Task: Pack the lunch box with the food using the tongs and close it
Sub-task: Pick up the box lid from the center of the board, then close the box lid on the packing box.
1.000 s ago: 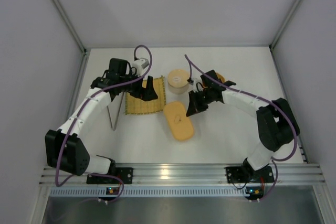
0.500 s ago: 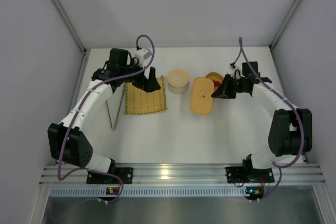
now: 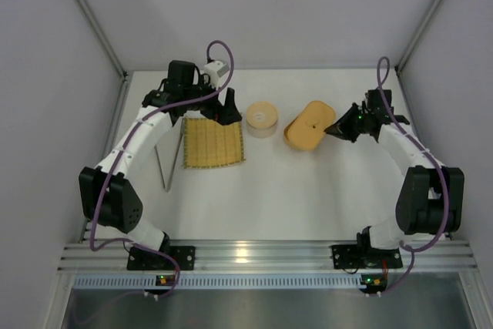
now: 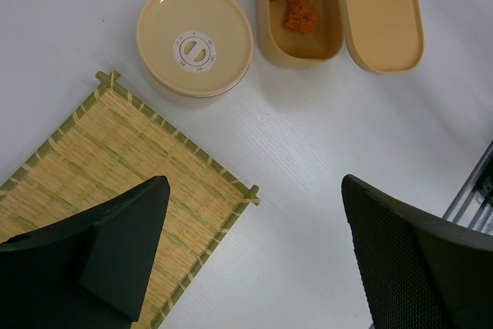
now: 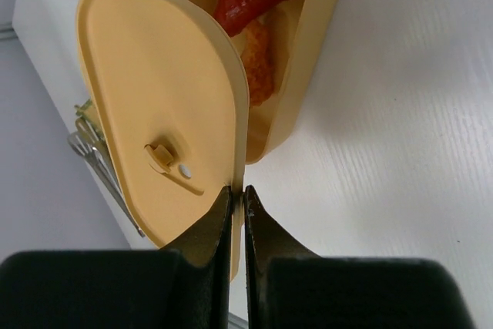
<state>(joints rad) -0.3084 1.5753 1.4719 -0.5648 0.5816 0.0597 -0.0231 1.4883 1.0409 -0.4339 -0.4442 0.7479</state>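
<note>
Carried right from the middle, the lid [image 5: 154, 90] is pinched by the right gripper [image 5: 237, 198] beside the loaded lunch box [image 5: 312, 44]; closing is judged next. The left gripper [image 4: 254, 213] is spread wide.

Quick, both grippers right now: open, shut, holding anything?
The left gripper is open, holding nothing.
The right gripper is shut on the edge of the lunch box lid.

The lunch box [image 4: 316, 40] runs off the left-wrist view's top edge.
</note>
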